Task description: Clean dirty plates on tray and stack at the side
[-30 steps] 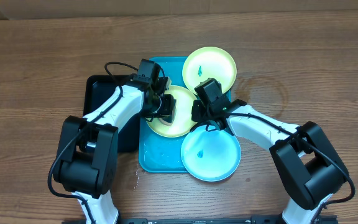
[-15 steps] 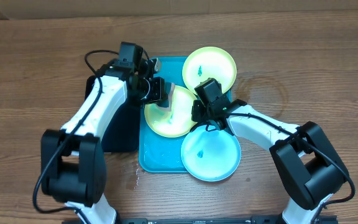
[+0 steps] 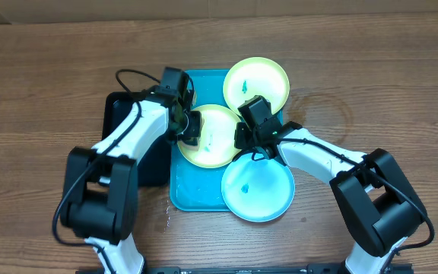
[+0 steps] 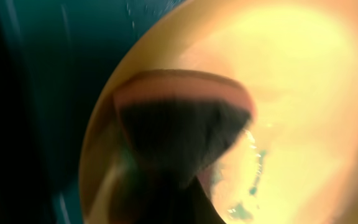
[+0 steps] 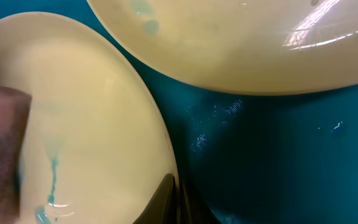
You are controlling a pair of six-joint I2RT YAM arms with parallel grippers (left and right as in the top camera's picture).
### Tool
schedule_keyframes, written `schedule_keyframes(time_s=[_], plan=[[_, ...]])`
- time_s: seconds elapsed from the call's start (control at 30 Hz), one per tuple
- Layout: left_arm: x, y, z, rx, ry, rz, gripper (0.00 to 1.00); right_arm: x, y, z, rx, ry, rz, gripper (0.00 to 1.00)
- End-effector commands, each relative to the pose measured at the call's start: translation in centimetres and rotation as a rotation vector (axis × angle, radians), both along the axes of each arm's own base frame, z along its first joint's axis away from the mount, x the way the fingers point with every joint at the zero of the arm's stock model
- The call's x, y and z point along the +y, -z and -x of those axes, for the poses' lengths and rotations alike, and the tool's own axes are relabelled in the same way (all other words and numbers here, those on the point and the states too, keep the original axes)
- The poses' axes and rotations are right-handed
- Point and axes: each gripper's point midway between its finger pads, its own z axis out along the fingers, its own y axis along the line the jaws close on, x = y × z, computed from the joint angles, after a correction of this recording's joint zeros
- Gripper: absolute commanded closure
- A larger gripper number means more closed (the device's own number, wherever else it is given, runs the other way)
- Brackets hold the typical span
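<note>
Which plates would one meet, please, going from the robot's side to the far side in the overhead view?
light blue plate → middle lime-green plate → far lime-green plate

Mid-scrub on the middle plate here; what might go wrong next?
The right claw pinches only the rim of the middle lime-green round plastic plate; pressure from the dark pink-edged sponge might slip it free.
The light blue round plastic plate juts past the edge of the turquoise rectangular plastic tray; an arm swing could knock it off.
A teal streak there may get missed.
</note>
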Motion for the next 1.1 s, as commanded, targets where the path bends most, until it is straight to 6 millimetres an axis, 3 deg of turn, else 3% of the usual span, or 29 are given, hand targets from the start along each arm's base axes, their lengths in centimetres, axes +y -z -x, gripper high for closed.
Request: schedule_keyframes(time_s=[0.0, 0.13, 0.3, 0.4, 0.57, 0.7, 0.8, 0.93, 1.07], plan=[[0.2, 2.8, 1.0, 0.081, -0.033, -0.019, 0.96, 0.1, -0.5, -0.3, -0.007, 0.001, -0.010, 0.96], [-3.0, 3.0, 2.7, 0.175, 0.012, 0.172, 0.96, 0.1, -0.5, -0.3, -0.007, 0.001, -0.010, 0.96], [-7.7, 0.1, 2.9, 0.195, 0.091, 0.483, 0.96, 0.1, -0.5, -0.3, -0.007, 0.001, -0.010, 0.96], [-9.0, -1.3, 2.0, 0.162, 0.108, 0.573, 0.96, 0.1, -0.5, -0.3, -0.007, 0.001, -0.010, 0.96], [-8.3, -3.9, -0.4, 0.106, 0.092, 0.542, 0.96, 0.1, -0.4, -0.3, -0.004, 0.001, -0.008, 0.96], [-5.8, -7.5, -2.3, 0.004, 0.055, 0.385, 0.96, 0.1, -0.4, -0.2, -0.001, 0.001, -0.006, 0.96], [-3.8, -8.8, -2.7, -0.056, 0.026, 0.259, 0.96, 0.1, -0.4, -0.3, -0.003, 0.001, -0.007, 0.96], [-1.5, -8.5, -2.3, -0.072, -0.005, 0.093, 0.96, 0.1, -0.4, -0.3, -0.004, 0.001, -0.009, 0.96], [-1.0, -6.2, -1.6, -0.047, -0.002, 0.012, 0.95, 0.1, -0.4, -0.3, -0.004, 0.001, -0.009, 0.96]])
